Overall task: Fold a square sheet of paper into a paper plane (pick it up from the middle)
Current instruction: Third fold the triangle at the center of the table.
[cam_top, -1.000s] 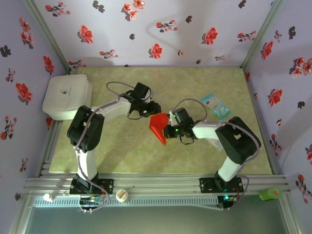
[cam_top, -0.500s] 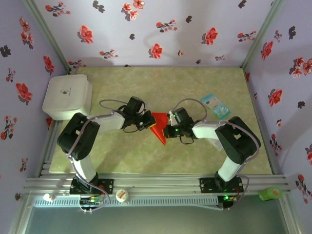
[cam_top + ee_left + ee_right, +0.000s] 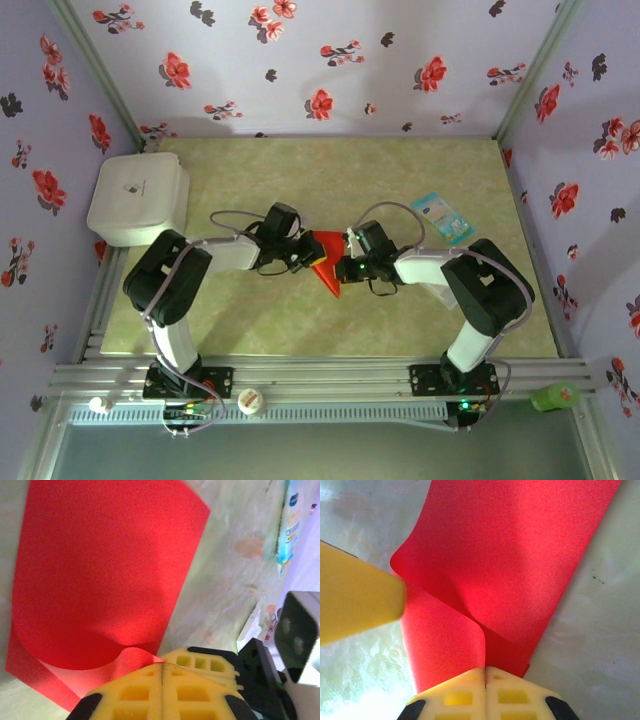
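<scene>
Here, left hand [image 3: 162,666] and right hand [image 3: 485,670] both tight on the red sheet [image 3: 100,570].

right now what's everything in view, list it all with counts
red paper sheet: one, bright red, mid-table, curled between both grippers
packet: one, light blue and white, table's right side
box: one, white, table's far-left edge
round caps: two, white, near rail
green object: one, green, near rail's right end
table: one, beige marbled
walls: three, lilac with red and black flowers
left gripper: one, yellow fingers, shut on the sheet's edge
right gripper: one, yellow fingers, shut on the sheet
</scene>
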You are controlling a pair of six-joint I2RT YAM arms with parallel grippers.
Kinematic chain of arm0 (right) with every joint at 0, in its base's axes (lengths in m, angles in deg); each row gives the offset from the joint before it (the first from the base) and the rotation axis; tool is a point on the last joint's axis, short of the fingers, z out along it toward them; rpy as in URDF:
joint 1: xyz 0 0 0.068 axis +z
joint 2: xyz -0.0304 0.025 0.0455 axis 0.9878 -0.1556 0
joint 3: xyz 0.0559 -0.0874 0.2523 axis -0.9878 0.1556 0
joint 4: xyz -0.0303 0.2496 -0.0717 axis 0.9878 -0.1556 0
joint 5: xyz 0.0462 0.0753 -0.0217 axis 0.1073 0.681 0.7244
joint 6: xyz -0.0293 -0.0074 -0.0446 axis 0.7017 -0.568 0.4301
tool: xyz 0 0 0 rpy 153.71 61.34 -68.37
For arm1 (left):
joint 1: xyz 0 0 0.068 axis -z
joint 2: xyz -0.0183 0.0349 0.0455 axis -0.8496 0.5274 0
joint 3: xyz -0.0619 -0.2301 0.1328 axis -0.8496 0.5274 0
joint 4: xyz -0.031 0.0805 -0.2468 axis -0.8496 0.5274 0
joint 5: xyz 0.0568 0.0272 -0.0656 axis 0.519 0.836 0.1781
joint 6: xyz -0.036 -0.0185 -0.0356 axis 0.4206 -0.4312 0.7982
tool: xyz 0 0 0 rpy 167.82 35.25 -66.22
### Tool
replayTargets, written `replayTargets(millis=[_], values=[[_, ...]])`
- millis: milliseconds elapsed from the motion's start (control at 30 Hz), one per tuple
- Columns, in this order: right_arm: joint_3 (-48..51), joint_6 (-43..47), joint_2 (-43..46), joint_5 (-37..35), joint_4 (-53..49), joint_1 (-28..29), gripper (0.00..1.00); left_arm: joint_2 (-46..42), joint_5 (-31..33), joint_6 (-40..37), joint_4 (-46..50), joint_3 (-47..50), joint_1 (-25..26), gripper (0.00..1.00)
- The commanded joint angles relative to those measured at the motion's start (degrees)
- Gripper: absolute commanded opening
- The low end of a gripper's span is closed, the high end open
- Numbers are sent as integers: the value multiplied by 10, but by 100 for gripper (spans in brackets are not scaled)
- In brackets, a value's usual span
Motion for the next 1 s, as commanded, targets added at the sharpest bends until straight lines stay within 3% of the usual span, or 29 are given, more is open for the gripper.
replayTargets(millis=[0, 733, 867, 967], values=[[-5, 7, -8, -20, -23, -4, 0, 16, -10, -19, 26, -4, 8, 0], [-6, 3, -12, -13, -24, -4, 1, 42, 27, -63, 88, -3, 9, 0], [-18, -2, -8, -2, -28, -4, 5, 49, 33, -65, 93, 2, 9, 0], [-29, -9, 5, 0, -43, -4, 18, 48, 41, -64, 95, 9, 9, 0]])
